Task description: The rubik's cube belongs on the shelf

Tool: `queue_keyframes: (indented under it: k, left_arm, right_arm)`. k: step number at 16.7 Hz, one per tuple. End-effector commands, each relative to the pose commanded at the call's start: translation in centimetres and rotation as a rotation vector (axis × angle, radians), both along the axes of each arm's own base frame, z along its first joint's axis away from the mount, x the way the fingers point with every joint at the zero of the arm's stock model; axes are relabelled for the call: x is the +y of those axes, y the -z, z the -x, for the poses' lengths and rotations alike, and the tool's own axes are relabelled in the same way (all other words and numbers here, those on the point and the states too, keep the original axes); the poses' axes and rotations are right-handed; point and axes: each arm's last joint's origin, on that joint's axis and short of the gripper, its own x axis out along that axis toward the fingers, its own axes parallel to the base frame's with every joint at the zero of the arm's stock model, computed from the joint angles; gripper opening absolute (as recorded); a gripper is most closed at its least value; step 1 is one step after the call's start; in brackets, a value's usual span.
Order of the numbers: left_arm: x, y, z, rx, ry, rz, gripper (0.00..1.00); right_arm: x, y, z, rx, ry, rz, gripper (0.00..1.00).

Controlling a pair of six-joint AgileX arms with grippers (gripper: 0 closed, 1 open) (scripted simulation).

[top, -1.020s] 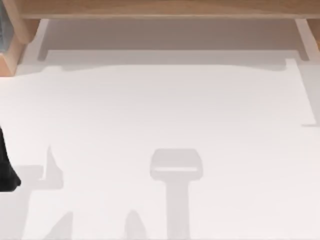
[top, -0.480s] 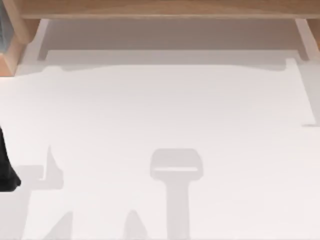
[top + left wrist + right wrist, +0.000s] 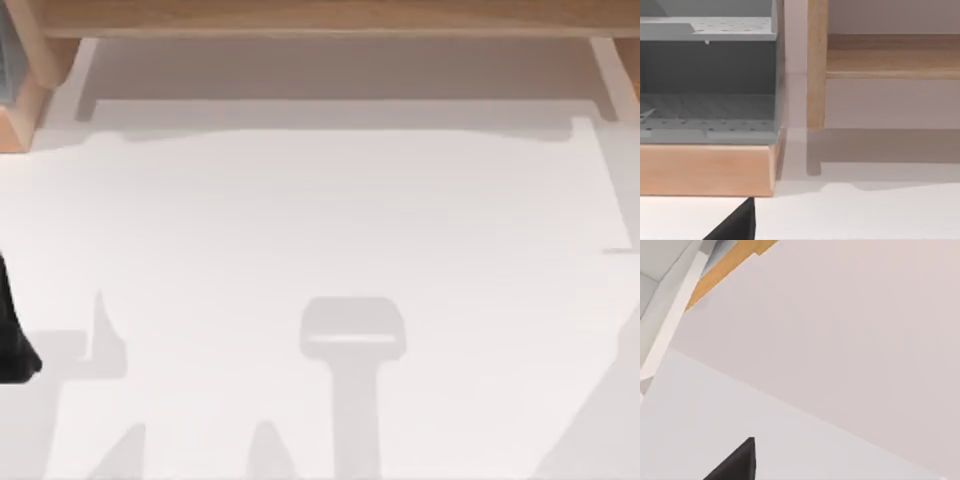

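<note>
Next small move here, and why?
Probably swing the right claw down toward the table to look for the rubik's cube, whose place I cannot tell. The right wrist view faces slantwise across bare surface; the left arm sits parked at the table's left edge, and the shelf runs along the far side.

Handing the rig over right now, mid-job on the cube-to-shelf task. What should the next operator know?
Left arm: at the white table's left edge. The left gripper faces the long light-brown wooden shelf, beside a grey perforated rack on a wooden base.
Right gripper: above the table.
Shelf: along the top view's upper edge.
Done: I cannot tell whether the small multicoloured rubik's cube is on the shelf.
Left: locate the cube and confirm placement.
</note>
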Motion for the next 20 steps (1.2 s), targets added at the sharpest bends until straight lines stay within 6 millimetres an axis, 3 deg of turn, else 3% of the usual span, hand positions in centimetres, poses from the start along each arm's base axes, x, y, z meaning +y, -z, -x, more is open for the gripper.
queue_keyframes:
  k: [4, 9, 13, 20]
  left_arm:
    - [0.0, 0.0, 0.0, 0.0, 0.0, 0.0, 1.0]
    - [0.0, 0.0, 0.0, 0.0, 0.0, 0.0, 1.0]
    - [0.0, 0.0, 0.0, 0.0, 0.0, 0.0, 1.0]
    - [0.0, 0.0, 0.0, 0.0, 0.0, 0.0, 1.0]
  right_arm:
    - [5.5, -1.0, -2.5, 0.205, 0.001, -0.2, 1.0]
    - [9.9, 0.7, -3.4, 0.469, 0.043, -0.374, 1.0]
    - [10.7, 2.2, -3.5, 0.574, 0.077, -0.43, 1.0]
    - [10.2, 2.1, -3.2, 0.57, 0.08, -0.431, 1.0]
